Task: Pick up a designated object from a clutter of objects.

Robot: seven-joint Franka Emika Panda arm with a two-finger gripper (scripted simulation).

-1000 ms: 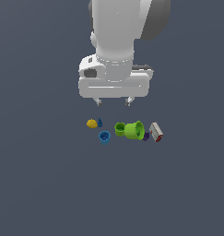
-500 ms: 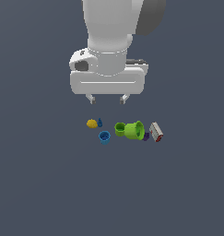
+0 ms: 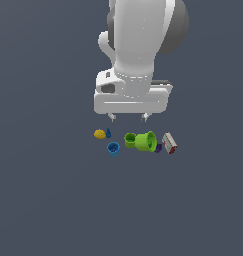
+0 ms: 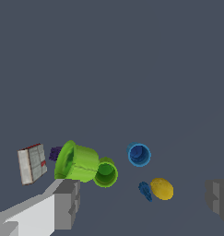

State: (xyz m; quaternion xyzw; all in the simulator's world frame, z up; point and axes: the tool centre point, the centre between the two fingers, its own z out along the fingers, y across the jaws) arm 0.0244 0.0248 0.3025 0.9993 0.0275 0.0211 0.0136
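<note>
Approach step: the claw (image 3: 128, 118) hangs wide open and empty above the clutter, while the small flat red-and-white box (image 3: 169, 143) lies at the exterior view's right end, so it must shift over there and descend.

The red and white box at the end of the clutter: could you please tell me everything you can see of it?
The red and white box is a small flat rectangular pack with a pale grey-white face marked in a grid and red edges. It stands tilted on an edge at the exterior view's right end of the row, just beyond the small purple piece and the lime green cup. Whether it touches the purple piece is unclear. The gripper hangs above, apart from it.
</note>
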